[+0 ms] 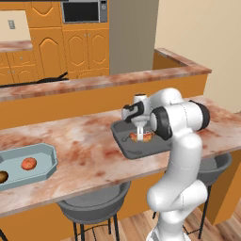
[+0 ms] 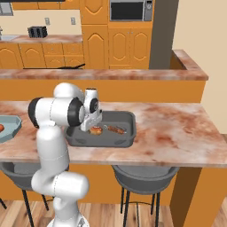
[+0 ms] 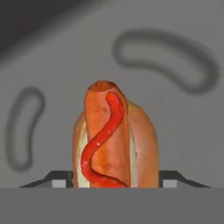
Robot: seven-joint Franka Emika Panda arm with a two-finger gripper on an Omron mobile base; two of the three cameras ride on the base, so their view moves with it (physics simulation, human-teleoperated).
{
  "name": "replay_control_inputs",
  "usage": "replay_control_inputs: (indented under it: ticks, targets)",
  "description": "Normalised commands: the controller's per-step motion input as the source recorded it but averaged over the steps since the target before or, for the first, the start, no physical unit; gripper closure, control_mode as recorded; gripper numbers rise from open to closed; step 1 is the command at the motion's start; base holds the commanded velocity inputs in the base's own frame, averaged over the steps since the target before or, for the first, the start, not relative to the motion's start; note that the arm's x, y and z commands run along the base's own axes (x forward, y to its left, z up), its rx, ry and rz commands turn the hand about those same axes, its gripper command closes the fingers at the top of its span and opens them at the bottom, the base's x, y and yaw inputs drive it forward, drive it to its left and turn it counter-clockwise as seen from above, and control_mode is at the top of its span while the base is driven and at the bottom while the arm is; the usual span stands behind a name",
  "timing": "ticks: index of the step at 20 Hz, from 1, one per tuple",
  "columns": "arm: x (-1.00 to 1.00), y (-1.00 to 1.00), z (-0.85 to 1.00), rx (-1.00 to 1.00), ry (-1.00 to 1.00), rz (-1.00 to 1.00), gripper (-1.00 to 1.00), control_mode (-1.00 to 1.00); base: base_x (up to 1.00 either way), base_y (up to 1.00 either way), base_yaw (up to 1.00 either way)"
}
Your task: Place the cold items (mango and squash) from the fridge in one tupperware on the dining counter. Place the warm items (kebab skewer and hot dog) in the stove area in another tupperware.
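The hot dog (image 3: 111,140), a red sausage with a red squiggle in a tan bun, sits between my gripper's (image 3: 114,183) fingertips (image 3: 61,183), which press close on both sides of the bun. It is down low inside the dark grey tupperware (image 1: 136,151) on the dining counter (image 1: 84,141). In the right base view the hot dog (image 2: 95,130) lies under the gripper (image 2: 94,127), with the kebab skewer (image 2: 116,129) beside it in the same tray (image 2: 102,141). The pale blue tupperware (image 1: 47,160) at the left holds the orange mango (image 1: 28,164) and the brown squash (image 1: 2,176).
A raised back ledge (image 1: 108,81) runs behind the counter. Two grey stools (image 1: 94,207) stand under its front edge. The counter's right end (image 2: 208,128) lies past the grey tray. Orange cabinets and a microwave (image 2: 128,9) stand far behind.
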Motion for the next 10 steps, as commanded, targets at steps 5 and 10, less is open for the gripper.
replay_control_inputs:
  ticks: [5,10]
  targets:
    - [-0.29,0.00,0.71,0.00,0.00,-0.03,-1.00,-1.00,0.00,0.00,0.00]
    - [-0.77,0.00,0.99,-0.02,-0.06,-0.18,-1.00,-1.00,0.00,0.00,0.00]
